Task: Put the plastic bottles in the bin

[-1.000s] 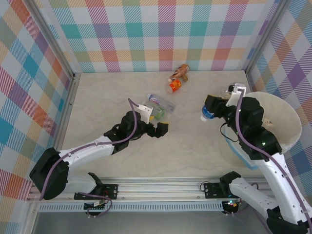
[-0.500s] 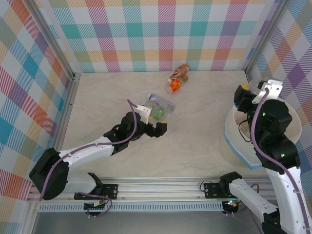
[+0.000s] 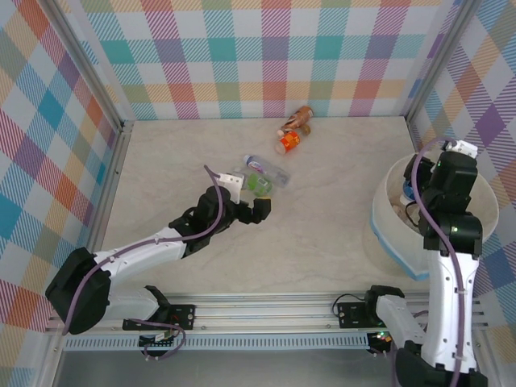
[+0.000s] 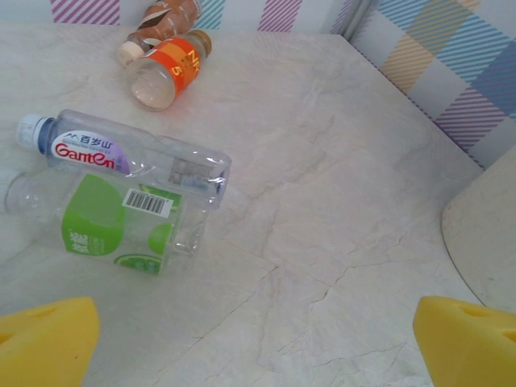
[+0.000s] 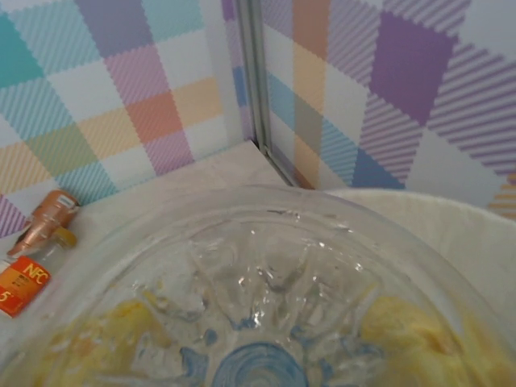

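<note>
My right gripper [image 3: 414, 190] hangs over the cream-white bin [image 3: 387, 230], shut on a clear bottle with a blue label and a white cap [image 5: 266, 274]; its yellow pads [image 5: 415, 326] show through the plastic on both sides. My left gripper [image 3: 256, 208] stands open low over the table, its yellow fingertips [image 4: 44, 339] wide apart with bare marble between them. Just ahead of it lie a green-labelled bottle [image 4: 113, 222] and a clear purple-labelled bottle [image 4: 129, 157] side by side. Farther back lie an orange bottle [image 3: 289, 141] and a brown bottle [image 3: 302, 118].
Plaid walls and metal posts close in the table on three sides. The bin's rim [image 4: 484, 234] shows at the right in the left wrist view. The orange bottle [image 5: 16, 286] and brown bottle [image 5: 44, 218] lie by the back wall.
The right arm has swung to the right with the blue-labelled bottle, from over the table to above the bin. The left gripper has edged slightly toward the green-labelled bottle.
</note>
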Action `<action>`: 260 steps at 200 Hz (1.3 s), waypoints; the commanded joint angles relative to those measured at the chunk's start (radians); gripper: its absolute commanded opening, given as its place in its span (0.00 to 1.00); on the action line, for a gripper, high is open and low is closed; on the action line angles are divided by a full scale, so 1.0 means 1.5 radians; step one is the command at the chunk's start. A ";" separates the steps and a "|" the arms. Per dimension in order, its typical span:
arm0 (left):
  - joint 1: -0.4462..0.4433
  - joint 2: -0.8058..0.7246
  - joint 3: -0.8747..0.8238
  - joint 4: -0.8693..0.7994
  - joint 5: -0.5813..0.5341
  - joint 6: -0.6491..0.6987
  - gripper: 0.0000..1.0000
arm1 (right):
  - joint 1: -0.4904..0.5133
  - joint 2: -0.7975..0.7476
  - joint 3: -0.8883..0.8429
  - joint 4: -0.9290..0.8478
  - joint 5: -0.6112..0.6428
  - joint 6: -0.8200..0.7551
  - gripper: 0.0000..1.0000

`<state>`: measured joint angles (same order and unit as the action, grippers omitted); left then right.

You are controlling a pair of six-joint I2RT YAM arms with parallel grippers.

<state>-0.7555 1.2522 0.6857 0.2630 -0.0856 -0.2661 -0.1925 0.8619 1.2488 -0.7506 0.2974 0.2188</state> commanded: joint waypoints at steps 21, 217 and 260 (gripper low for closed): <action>0.022 -0.030 -0.031 -0.011 -0.036 -0.042 1.00 | -0.172 0.020 -0.054 0.014 -0.285 0.087 0.59; 0.085 -0.025 -0.039 -0.047 -0.081 -0.167 1.00 | -0.263 0.005 0.016 -0.112 -0.353 0.104 1.00; 0.107 -0.035 -0.036 -0.091 -0.113 -0.215 1.00 | -0.138 -0.008 0.044 -0.074 -0.425 0.139 1.00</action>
<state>-0.6189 1.2198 0.6415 0.1795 -0.2058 -0.5251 -0.4923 0.8642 1.2747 -0.8917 -0.2382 0.3897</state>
